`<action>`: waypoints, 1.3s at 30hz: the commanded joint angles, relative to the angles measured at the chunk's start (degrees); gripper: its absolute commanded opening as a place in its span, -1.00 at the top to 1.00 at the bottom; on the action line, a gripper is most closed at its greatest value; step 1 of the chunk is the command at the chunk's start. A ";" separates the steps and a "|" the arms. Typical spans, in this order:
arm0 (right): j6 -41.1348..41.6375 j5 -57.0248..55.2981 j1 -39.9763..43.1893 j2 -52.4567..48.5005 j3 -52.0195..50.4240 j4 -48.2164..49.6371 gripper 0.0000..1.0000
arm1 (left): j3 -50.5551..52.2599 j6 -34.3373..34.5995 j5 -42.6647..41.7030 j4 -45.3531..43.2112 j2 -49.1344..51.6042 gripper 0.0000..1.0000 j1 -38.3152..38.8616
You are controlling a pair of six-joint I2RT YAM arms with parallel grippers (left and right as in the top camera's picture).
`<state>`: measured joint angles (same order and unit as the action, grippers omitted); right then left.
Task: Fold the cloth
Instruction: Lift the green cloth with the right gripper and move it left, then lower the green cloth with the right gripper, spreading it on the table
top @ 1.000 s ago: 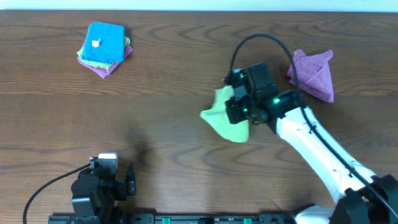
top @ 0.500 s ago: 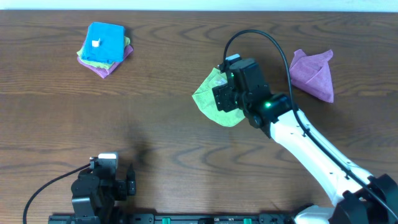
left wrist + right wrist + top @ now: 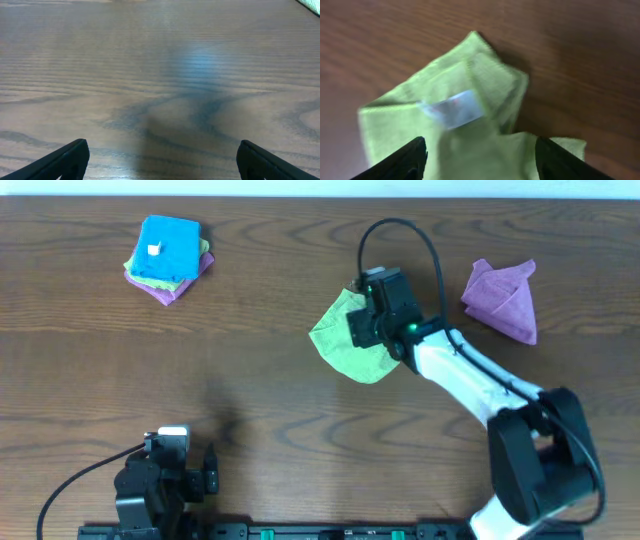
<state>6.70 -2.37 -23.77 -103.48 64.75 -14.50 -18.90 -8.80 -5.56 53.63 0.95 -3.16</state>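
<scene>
Two arms on this rig, and from the overhead feed my right end effector (image 3: 368, 330) is stretched out over the lime-green cloth (image 3: 340, 345), which lies a bit right of the middle of the worktop (image 3: 250, 380). The cloth isn't flat at all. It's bunched up with layers overlapping, and one corner points to the far side.

On the right wrist cam the right end effector (image 3: 480, 155) has its fingers (image 3: 412, 155) spread wide, one on each side of the frame, with the cloth (image 3: 395, 117) rumpled under them. I can't tell if the tips actually touch the fabric. The small white tag (image 3: 454, 109) is face up near the middle of the folds.

The left end effector (image 3: 162, 152) sits at the near left, fingers spread too, over bare wood.

The purple cloth (image 3: 502, 300) is off to the right of the green one, well apart from it. The bright blue folded cloth (image 3: 168, 248) tops a little stack at the far left.
</scene>
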 commanded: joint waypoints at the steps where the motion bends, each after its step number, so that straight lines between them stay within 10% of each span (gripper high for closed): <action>1: -1.51 3.21 3.43 -0.72 0.68 1.79 -0.33 | 0.00 0.68 0.15 0.57 -0.37 -0.90 0.28; 10: -5.62 28.74 11.41 -1.55 0.68 3.10 -0.29 | 0.00 0.68 0.15 0.57 -0.37 -0.90 0.31; 23: -7.06 30.53 11.32 -7.15 0.66 1.05 -0.10 | 0.00 0.68 0.15 0.57 -0.37 -0.90 0.31; 31: -7.17 33.31 11.04 -5.03 1.70 1.84 0.81 | 0.00 0.68 0.15 0.57 -0.37 -0.91 0.31; 34: -7.17 33.29 10.34 -2.49 1.86 1.42 0.77 | 0.00 0.68 0.15 0.57 -0.37 -0.90 0.28; 37: -7.19 33.03 9.44 -0.37 1.86 0.70 0.19 | 0.00 0.68 0.15 0.57 -0.37 -0.90 0.28; 39: -7.21 32.04 9.05 0.31 1.86 -0.24 0.28 | 0.00 0.68 0.15 0.55 -0.37 -0.90 0.31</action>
<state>-0.32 29.69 -14.02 -104.66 65.47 -14.35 -18.90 -8.80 -5.56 53.63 0.95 -3.16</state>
